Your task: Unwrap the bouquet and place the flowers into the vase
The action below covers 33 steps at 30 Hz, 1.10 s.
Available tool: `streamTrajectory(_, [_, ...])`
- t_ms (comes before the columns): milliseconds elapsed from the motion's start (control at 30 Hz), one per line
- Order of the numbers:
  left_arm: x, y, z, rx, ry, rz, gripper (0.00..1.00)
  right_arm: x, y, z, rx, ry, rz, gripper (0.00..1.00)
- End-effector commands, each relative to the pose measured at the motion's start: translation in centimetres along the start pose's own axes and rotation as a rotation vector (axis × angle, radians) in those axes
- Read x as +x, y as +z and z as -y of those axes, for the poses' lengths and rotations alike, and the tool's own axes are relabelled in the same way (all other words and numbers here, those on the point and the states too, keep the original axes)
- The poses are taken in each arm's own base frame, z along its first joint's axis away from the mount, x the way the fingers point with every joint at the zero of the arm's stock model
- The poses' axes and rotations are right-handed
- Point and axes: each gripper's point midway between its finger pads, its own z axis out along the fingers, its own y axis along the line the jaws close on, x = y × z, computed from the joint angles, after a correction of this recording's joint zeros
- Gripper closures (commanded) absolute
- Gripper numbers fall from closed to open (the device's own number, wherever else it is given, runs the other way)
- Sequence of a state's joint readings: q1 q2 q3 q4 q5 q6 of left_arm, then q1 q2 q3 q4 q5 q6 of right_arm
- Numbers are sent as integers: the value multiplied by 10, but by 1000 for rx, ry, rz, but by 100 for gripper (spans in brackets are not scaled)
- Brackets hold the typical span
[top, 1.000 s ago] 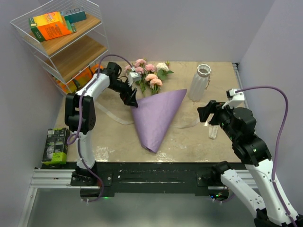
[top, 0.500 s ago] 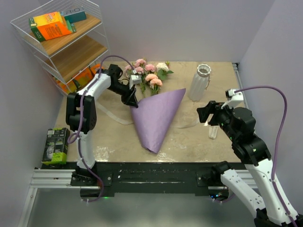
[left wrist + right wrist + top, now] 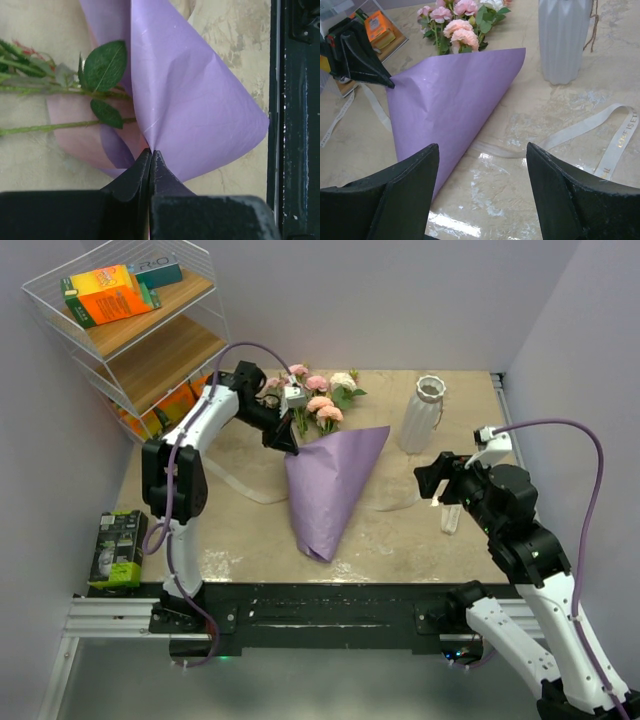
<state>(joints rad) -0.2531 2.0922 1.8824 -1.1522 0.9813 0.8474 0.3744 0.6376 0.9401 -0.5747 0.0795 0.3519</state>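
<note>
Your left hand (image 3: 288,447): just clamped on the paper (image 3: 330,485) corner, which has shifted toward one o'clock, so unwrapping looks under way. The flowers (image 3: 318,400): on the counter (image 3: 250,530) at twelve o'clock, stems on the paper. Your right hand (image 3: 481,147): apart, empty.

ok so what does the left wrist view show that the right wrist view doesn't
Only the left wrist view: the pink inside of the paper, with stems lying across it, and a black frame along the side.

Only the right wrist view: the vase, the ribbon loose on the table, the rose heads, and the open right hand.

Both: the paper's lilac outside, with the left hand shut on its edge.
</note>
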Motion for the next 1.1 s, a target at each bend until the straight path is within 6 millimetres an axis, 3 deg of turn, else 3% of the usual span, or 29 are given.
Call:
streamTrajectory(0, [-69,-5,65,24,135,50,96,-16,-2,-12,-48,3,37,26])
streamTrajectory(133, [-99,4,106,68,169,85,83,-18,-4,-14,-59,5,41,25])
streamTrajectory(200, [-118,3,131,107,153,128,68,-19,-5,-15,-63,3,43,25])
streamTrajectory(300, [-151,-3,156,136,171,214,55,-20,-8,-15,-65,-1,44,25])
streamTrajectory(400, [-168,-6,173,151,173,261,31,-23,-9,-16,-64,-3,47,22])
streamTrajectory(433, [-169,-7,178,154,171,267,17,-25,-10,-15,-60,-4,49,22])
streamTrajectory(533, [-170,-2,187,194,132,277,4,-30,-13,-15,-57,-6,63,21])
streamTrajectory(600, [-168,-1,182,164,115,271,2,-35,-15,-15,-49,-10,74,20])
streamTrajectory(633, [-165,-2,177,134,111,264,1,-35,-17,-14,-45,-11,72,20])
streamTrajectory(733, [-144,-10,132,-24,103,239,1,-39,-22,-14,-46,-17,80,19])
streamTrajectory(833, [-109,-28,53,-250,-1,216,1,-40,-27,-15,-54,-15,89,18])
streamTrajectory(900, [-71,-45,-1,-436,-91,160,1,-40,-28,-16,-57,-13,89,18])
streamTrajectory(1000, [-16,-38,-30,-513,-117,45,2,-38,-29,-16,-59,-12,85,18])
streamTrajectory(1067, [-4,-34,-34,-537,-114,37,2,-38,-29,-16,-59,-12,85,18])
